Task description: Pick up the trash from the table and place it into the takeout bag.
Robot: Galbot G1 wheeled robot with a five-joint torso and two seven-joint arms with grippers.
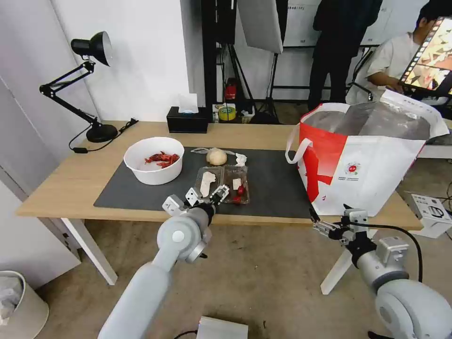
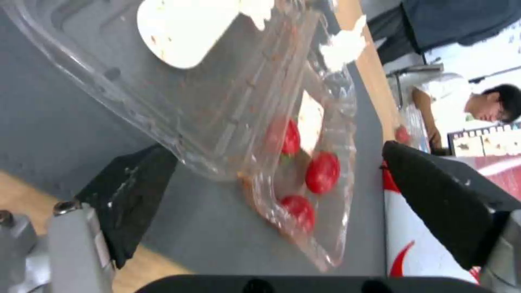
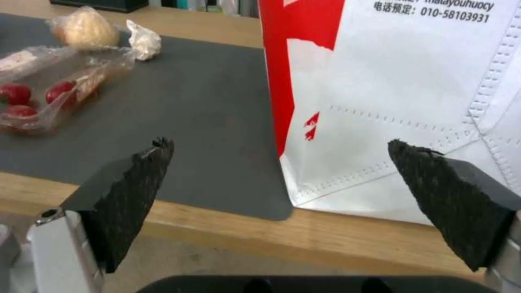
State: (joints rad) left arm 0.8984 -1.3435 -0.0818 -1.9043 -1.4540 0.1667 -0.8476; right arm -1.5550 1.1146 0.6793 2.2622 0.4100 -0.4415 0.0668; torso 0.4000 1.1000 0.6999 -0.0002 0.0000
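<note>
A clear clamshell tray [image 1: 223,183] with red and white scraps lies on the dark mat [image 1: 273,183] of the table [image 1: 70,183]. My left gripper [image 1: 207,193] is open at its front edge. In the left wrist view the tray's near corner [image 2: 233,101] lies between the spread fingers [image 2: 130,195]. Behind the tray are the beige wrapped lump [image 1: 216,156] and the crumpled tissue [image 1: 241,159]. The white bowl [image 1: 154,160] of red shells stands to the left. The takeout bag [image 1: 362,160] stands open at the right. My right gripper [image 1: 325,226] hangs open off the table's front edge, near the bag's corner [image 3: 407,101].
A black desk lamp [image 1: 89,84] stands at the back left and a black tissue box [image 1: 187,120] at the back edge. A pale bin [image 1: 19,306] sits on the floor at the lower left. People are in the room behind the bag.
</note>
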